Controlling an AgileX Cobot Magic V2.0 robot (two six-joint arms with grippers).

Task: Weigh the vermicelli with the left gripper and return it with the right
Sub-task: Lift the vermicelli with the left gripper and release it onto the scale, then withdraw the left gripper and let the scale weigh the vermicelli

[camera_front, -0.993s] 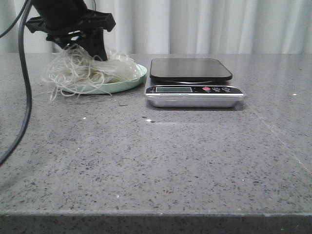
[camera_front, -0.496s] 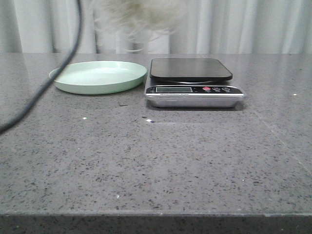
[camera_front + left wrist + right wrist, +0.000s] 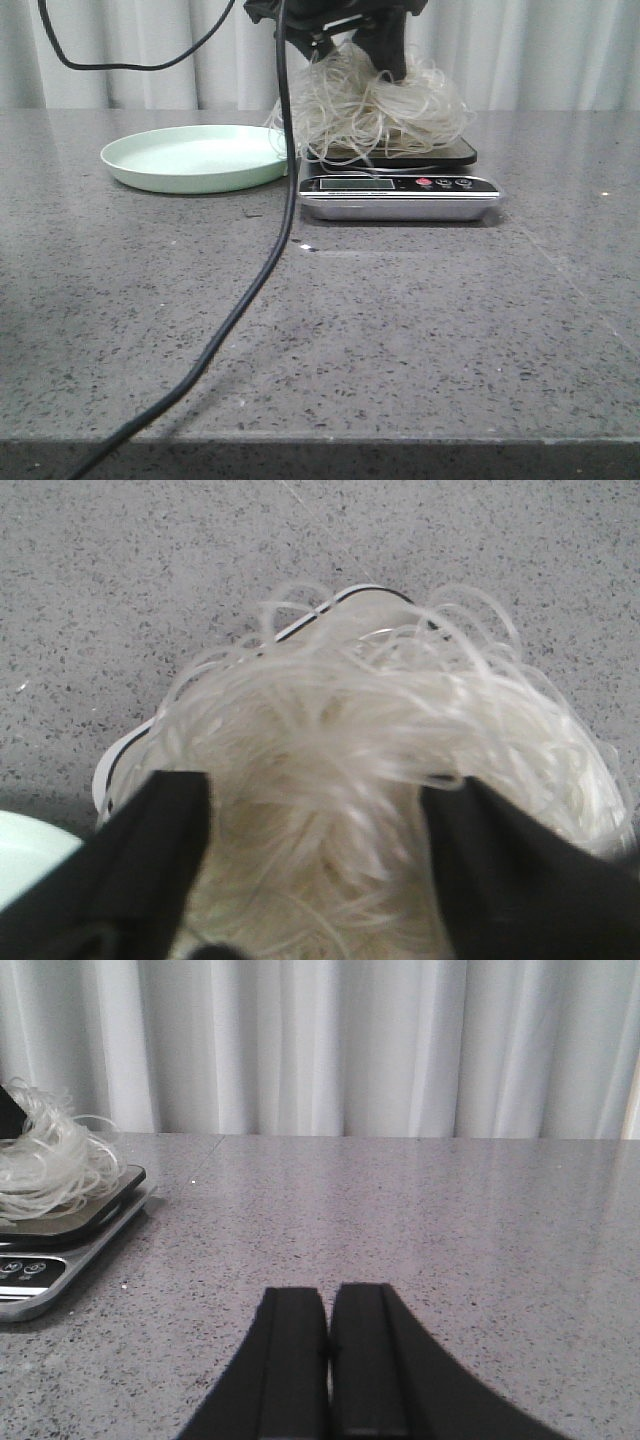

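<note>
The vermicelli (image 3: 370, 105), a fluffy whitish tangle, lies on the black platform of the kitchen scale (image 3: 400, 186). My left gripper (image 3: 350, 58) is right above it, its fingers down in the strands. In the left wrist view the two black fingers (image 3: 160, 830) stand wide apart on either side of the vermicelli (image 3: 360, 740), so the gripper (image 3: 315, 815) is open around it. The mint-green plate (image 3: 200, 155) stands bare to the left of the scale. My right gripper (image 3: 328, 1305) is shut and empty, low over the table to the right of the scale (image 3: 40, 1260); it sees the vermicelli (image 3: 50, 1165).
A black cable (image 3: 270, 250) hangs from the left arm across the front of the table, passing before the scale's left end. White curtains hang behind the table. The grey stone table (image 3: 420, 330) stretches to the front edge.
The left gripper lifted the vermicelli off the plate, carried it right and lowered it onto the scale. The plate is now bare. The cable swung right.
</note>
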